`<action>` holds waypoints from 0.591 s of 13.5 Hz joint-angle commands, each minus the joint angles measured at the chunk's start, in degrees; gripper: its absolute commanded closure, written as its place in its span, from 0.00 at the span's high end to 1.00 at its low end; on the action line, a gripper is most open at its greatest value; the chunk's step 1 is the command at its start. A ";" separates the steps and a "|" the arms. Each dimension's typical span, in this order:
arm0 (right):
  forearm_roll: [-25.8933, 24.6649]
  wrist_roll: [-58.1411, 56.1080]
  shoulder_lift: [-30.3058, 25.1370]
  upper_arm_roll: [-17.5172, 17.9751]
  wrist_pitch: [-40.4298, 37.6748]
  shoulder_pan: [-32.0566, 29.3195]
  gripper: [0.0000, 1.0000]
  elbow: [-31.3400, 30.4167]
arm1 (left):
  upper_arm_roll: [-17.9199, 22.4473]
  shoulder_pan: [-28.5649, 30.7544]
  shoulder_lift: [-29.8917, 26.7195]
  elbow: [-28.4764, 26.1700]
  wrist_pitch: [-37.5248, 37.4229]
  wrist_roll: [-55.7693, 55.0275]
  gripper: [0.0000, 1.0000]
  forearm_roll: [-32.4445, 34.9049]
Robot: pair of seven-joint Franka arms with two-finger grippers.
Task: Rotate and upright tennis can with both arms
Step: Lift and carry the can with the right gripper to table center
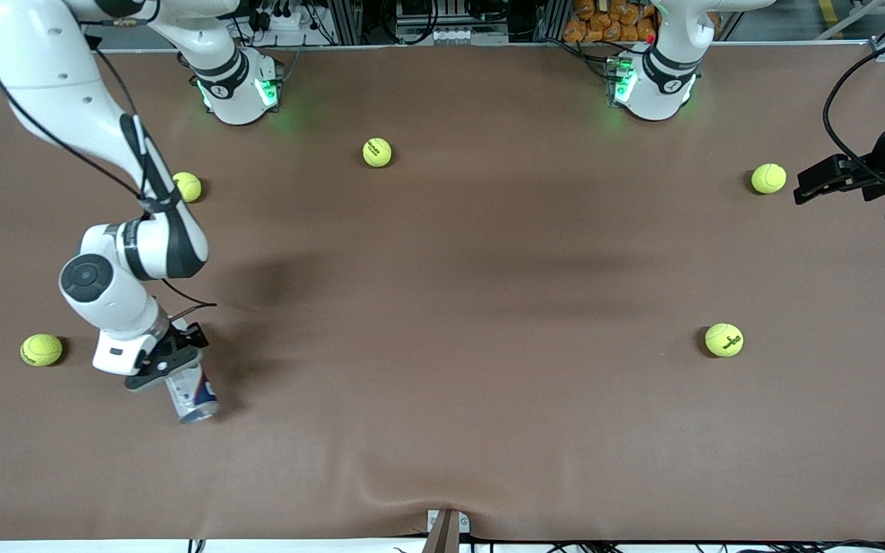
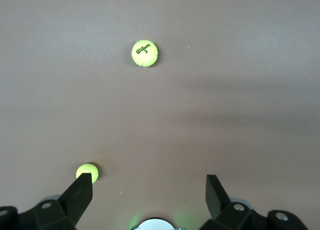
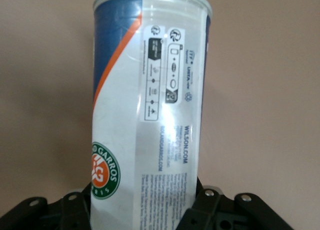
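Front view showed the right gripper [image 1: 168, 367] with fingers clamped on the tennis can [image 1: 193, 394] held up off the counter at the right arm's end, while the left gripper [image 1: 811, 184], fingers apart, waited; turning it upright seemed next.

White jointed right arm with black bands reaches down from its green-lit base toward the front camera's edge at its own end of the table, elbow bent, wrist angled low. Its black two-finger right hand [image 1: 174, 369] sits low at the table, fingers [image 3: 202, 210] clamped on both sides of the slim clear-and-white tennis can with blue and red label [image 1: 191, 393], gripping near one end; can is held tilted, silver rim pointing toward the front camera. White left arm waits at its own end of the table, raised. Black two-finger left hand [image 2: 149, 195] points down at the table, fingers [image 2: 80, 195] spread wide, holding nothing.
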 commanded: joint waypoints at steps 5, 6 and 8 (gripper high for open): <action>0.20 -7.98 0.06 3.01 -0.05 21.89 0.65 3.25 | -0.54 0.26 -0.30 0.24 0.04 -0.19 1.00 1.10; 0.20 -6.93 1.29 3.01 -0.05 25.25 0.65 4.12 | -0.45 0.26 -0.13 0.24 0.04 -0.19 1.00 1.10; 0.11 -6.22 3.31 2.92 0.73 31.93 0.65 4.75 | -0.45 0.52 0.14 -0.11 0.13 -0.10 1.00 1.10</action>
